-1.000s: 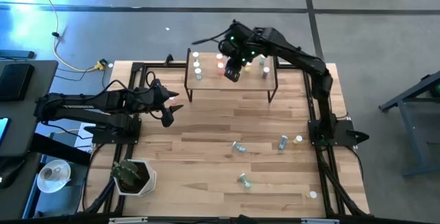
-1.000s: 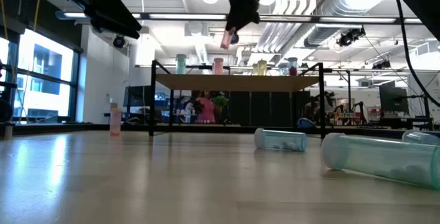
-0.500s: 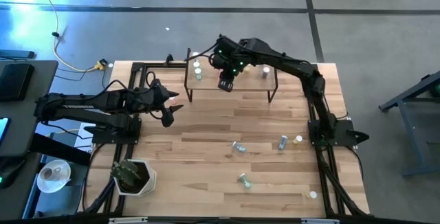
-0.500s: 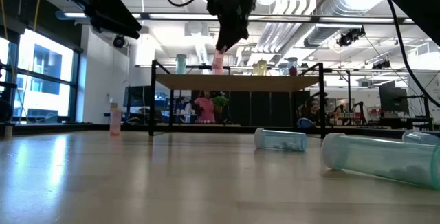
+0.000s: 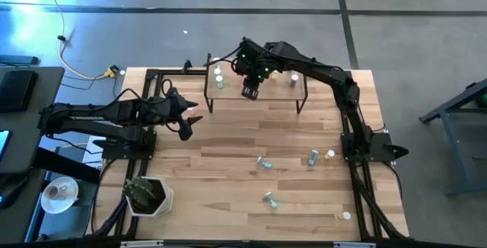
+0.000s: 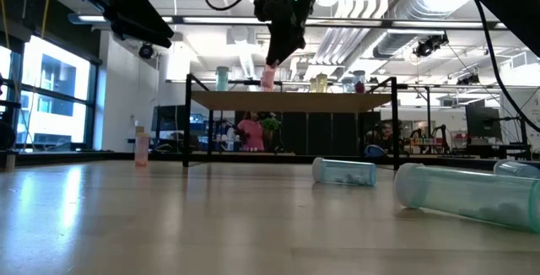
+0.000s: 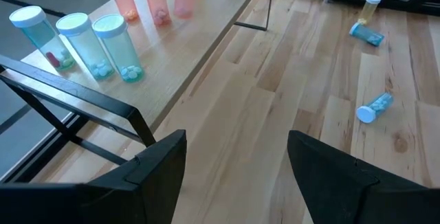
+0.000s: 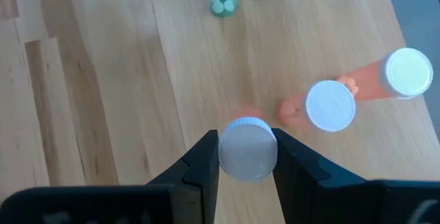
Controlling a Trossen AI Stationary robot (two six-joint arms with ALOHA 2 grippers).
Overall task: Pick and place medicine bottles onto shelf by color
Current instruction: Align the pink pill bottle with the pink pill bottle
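Observation:
The shelf is a light-wood board on black legs at the table's far side. Three teal bottles and two pink ones stand upright on it. My right gripper hangs over the shelf next to the pink ones, shut on a pink bottle. My left gripper waits open at the table's left, above the table, with nothing between its fingers. Several more bottles lie on their sides on the tabletop. My right gripper pinches the pink bottle's white cap between its two fingers, one on each side. The fingers come from above, slanting down. The bottle hangs upright below them with its bottom at the shelf board; I cannot tell whether it rests there.
Yellow and grey bottles stand at the shelf's right end. A potted plant sits at the near left corner. Black frame rails run along the table's left and right sides. Bare wood lies between the shelf and the fallen bottles.
My right gripper has come down and toward the table's left with the pink bottle, lowering it from above the shelf to the board beside the two pink bottles. Over the last half second it has hardly moved.

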